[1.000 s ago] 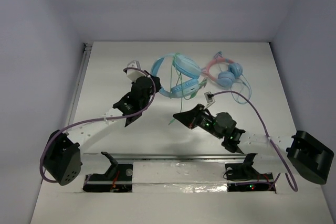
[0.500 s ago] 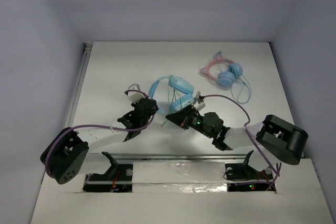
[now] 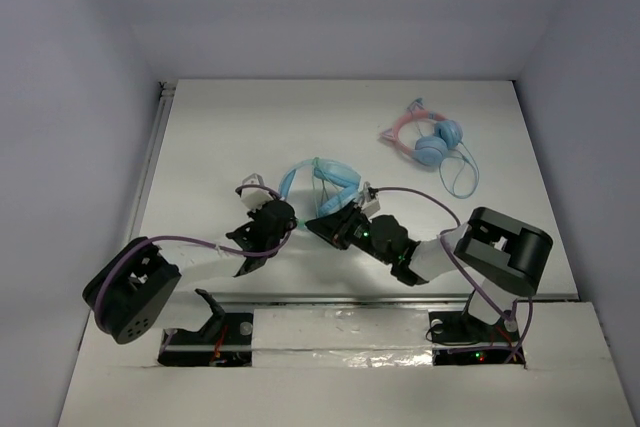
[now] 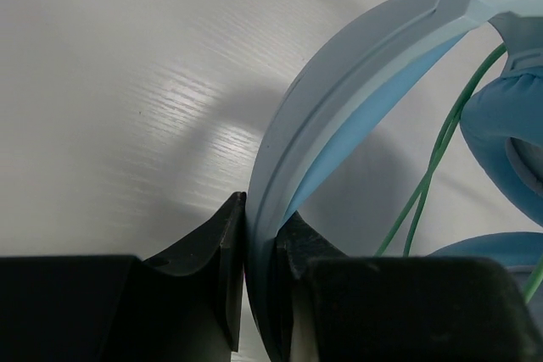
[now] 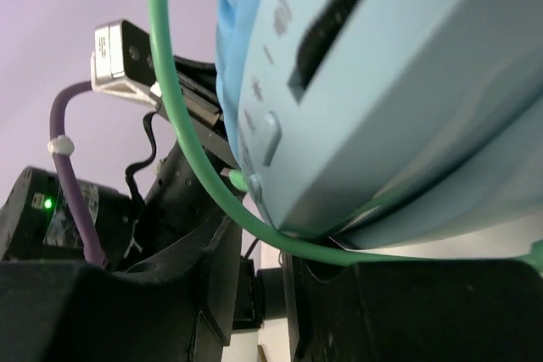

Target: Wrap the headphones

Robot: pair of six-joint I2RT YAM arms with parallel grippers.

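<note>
The light-blue headphones [image 3: 322, 173] stand tilted at the table's middle, held up by the headband. My left gripper [image 3: 282, 209] is shut on the wide headband [image 4: 356, 65], which runs up between its jaws [image 4: 259, 219]. The thin green cable [image 4: 431, 167] hangs inside the band beside a padded cup [image 4: 509, 125]. My right gripper [image 3: 320, 225] sits right under the other cup's hard shell [image 5: 407, 82]. Its jaws [image 5: 261, 245] stand apart, and the green cable [image 5: 182, 150] crosses just over the fingertips without being pinched.
A smaller pair with a pink headband and round blue cups [image 3: 432, 143] lies at the back right, its cable looped toward the near side. The two grippers are close together. The left wrist's camera and purple cable [image 5: 119, 57] show just behind the right fingers.
Both arms have come down toward the table, and the headphones with them. The right gripper slid left under the cup and its jaws have parted.
</note>
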